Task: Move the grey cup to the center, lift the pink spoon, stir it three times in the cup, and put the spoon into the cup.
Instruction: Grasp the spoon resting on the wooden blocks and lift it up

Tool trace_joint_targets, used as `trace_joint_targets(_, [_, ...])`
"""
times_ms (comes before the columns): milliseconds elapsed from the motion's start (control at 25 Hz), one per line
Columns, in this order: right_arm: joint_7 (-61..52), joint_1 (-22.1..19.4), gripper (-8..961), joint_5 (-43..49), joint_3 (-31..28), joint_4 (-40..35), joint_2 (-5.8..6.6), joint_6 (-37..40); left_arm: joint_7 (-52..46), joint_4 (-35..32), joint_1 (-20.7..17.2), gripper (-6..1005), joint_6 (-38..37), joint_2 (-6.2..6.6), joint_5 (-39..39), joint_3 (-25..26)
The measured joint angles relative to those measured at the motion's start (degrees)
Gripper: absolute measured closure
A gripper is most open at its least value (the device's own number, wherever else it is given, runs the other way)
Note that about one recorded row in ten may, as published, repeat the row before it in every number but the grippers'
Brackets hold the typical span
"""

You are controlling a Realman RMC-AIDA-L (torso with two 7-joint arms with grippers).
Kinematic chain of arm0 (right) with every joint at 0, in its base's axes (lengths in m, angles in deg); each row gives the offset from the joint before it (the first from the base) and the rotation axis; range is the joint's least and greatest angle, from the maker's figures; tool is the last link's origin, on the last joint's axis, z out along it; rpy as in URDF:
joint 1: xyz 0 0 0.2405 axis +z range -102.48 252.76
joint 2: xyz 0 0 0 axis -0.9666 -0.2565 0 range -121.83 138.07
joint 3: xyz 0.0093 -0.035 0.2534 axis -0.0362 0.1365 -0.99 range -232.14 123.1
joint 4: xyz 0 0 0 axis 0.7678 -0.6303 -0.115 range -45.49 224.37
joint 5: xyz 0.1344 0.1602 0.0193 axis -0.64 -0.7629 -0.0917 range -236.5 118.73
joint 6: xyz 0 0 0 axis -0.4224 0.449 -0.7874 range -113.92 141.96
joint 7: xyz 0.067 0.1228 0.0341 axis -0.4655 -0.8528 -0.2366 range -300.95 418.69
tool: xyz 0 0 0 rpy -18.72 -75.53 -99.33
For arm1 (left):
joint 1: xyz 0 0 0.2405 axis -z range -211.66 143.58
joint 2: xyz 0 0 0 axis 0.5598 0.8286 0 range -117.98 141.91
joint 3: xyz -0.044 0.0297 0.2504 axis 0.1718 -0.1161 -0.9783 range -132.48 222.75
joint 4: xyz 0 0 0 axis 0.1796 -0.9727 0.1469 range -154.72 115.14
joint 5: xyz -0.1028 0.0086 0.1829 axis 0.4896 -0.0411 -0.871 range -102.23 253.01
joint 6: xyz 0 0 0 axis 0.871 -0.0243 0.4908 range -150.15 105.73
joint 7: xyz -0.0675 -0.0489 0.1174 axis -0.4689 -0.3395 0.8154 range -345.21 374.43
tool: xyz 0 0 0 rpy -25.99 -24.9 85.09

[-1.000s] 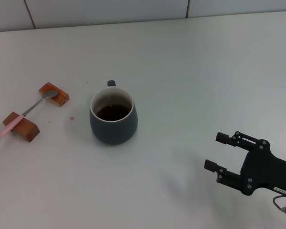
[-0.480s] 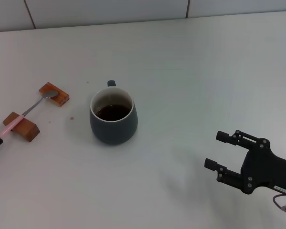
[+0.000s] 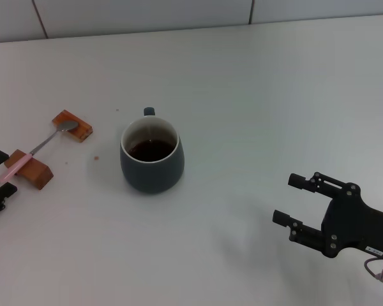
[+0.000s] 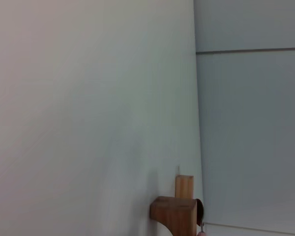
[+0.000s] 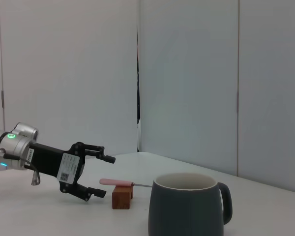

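The grey cup (image 3: pixel 151 156) stands mid-table with dark liquid inside; it also shows in the right wrist view (image 5: pixel 188 206). The pink spoon (image 3: pixel 38 148) lies across two brown wooden blocks (image 3: pixel 29 169) at the left, pink handle end toward the table's left edge; it shows in the right wrist view too (image 5: pixel 115 182). My left gripper (image 3: pixel 1 173) is open at the left edge, its fingers either side of the handle end, not touching; it also shows in the right wrist view (image 5: pixel 104 176). My right gripper (image 3: pixel 287 201) is open and empty at the lower right, well away from the cup.
The second wooden block (image 3: pixel 72 125) holds the spoon's bowl. A block (image 4: pixel 174 214) shows close in the left wrist view. A tiled wall (image 3: pixel 179 13) runs along the table's far edge.
My left gripper has come in from the left edge toward the spoon's pink handle end. The cup, spoon and right gripper have not moved.
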Motion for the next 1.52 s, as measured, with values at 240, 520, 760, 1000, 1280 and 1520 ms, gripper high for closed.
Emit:
trace_joint_targets(240, [0.0, 0.0, 257, 0.0, 0.0, 0.0, -0.04, 0.0, 0.0, 0.2, 0.2, 260, 0.4, -0.18, 0.0, 0.1])
trace_joint_targets(520, [0.0, 0.2, 258, -0.1, 0.0, 0.0, -0.09, 0.0, -0.3, 0.6, 1.1, 261, 1.2, -0.3, 0.3, 0.3])
trace_joint_targets(760, [-0.3, 0.3, 258, -0.1, 0.0, 0.0, -0.09, 0.0, -1.3, 1.1, 1.4, 263, 2.8, -0.29, 0.1, 0.0])
trace_joint_targets(1000, [-0.4, 0.6, 257, -0.1, 0.0, 0.1, -0.09, -0.3, -1.3, 1.5, 1.4, 481, 3.2, -0.28, 0.0, 0.0])
trace_joint_targets(1280, [-0.5, 0.8, 257, 0.0, 0.0, 0.2, -0.16, -0.6, -1.3, 1.7, 1.5, 566, 3.3, -0.52, 0.0, -0.1])
trace_joint_targets(1520, [-0.5, 0.8, 257, 0.0, 0.0, 0.2, -0.18, -0.7, -1.2, 1.9, 1.5, 563, 3.8, -0.64, 0.0, 0.0])
